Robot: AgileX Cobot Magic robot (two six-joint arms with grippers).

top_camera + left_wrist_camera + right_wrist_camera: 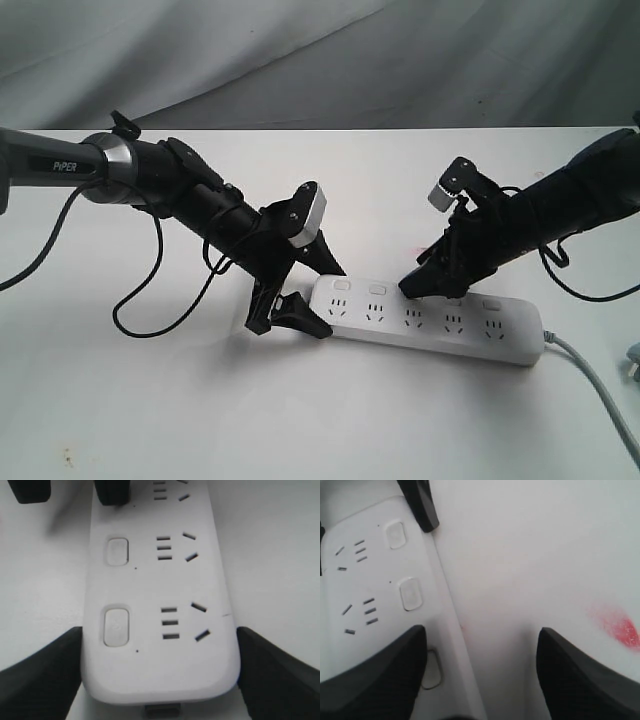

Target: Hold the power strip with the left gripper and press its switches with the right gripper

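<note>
White desk (pixel 300 430), near half bare: free room in front and to the left. Power strip (pixel 430 325) flat on it right of centre, long axis left-right, slightly skewed, face up. White rounded bar, five sockets (pixel 412 318), small white switches (pixel 377 290) in a row along the far edge. Grey cable (pixel 590 375) out of the right end, curving toward the near-right desk edge.

Left claw (pixel 318 290) straddling the strip's left end, one finger on the near long edge, one on the far. Pads (pixel 45 675) right up against both sides in the left wrist view: gripping the strip.

Right claw (pixel 425 280) spread wide, holding nothing. One finger (pixel 375 675) down on the switch row at the third switch, half covering it; pressed or not, can't tell. Other finger over bare desk beyond the strip's far edge. First two switches uncovered between the two claws.

Faint red smear (pixel 617 625) on the desk just behind the strip.

Black arms (pixel 200 200) in from both sides, the left one lettered PiPER, loose black wires (pixel 150 300) hanging under it. Wrinkled grey cloth (pixel 300 60) behind the far desk edge.
</note>
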